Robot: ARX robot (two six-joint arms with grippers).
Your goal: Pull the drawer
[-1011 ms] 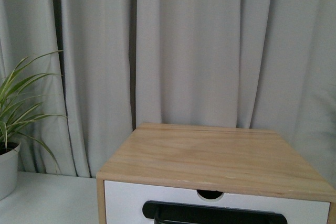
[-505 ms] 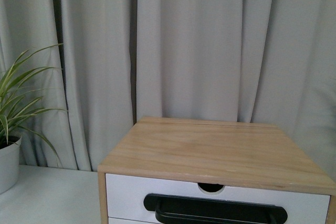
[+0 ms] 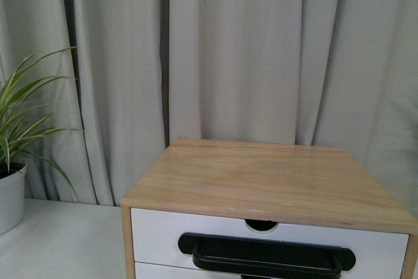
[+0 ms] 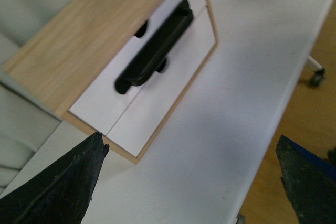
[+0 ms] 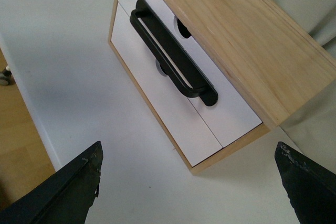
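Drawer (image 3: 157, 233) closed, flush in its frame, on the white table (image 5: 68, 66), dead ahead between the arms. Handle (image 3: 268, 256) long axis runs side to side across the front, so I'd have the jaws straddle it top-to-bottom. Left gripper (image 4: 190, 142) and right gripper (image 5: 189, 148) both spread wide, holding nothing, well off the front. Right looks marginally nearer (my guess). Front is smooth matte white with a half-round notch (image 3: 261, 225). Handle is a black rounded bar with a gap behind it. Top (image 3: 261, 181) is grained light wood
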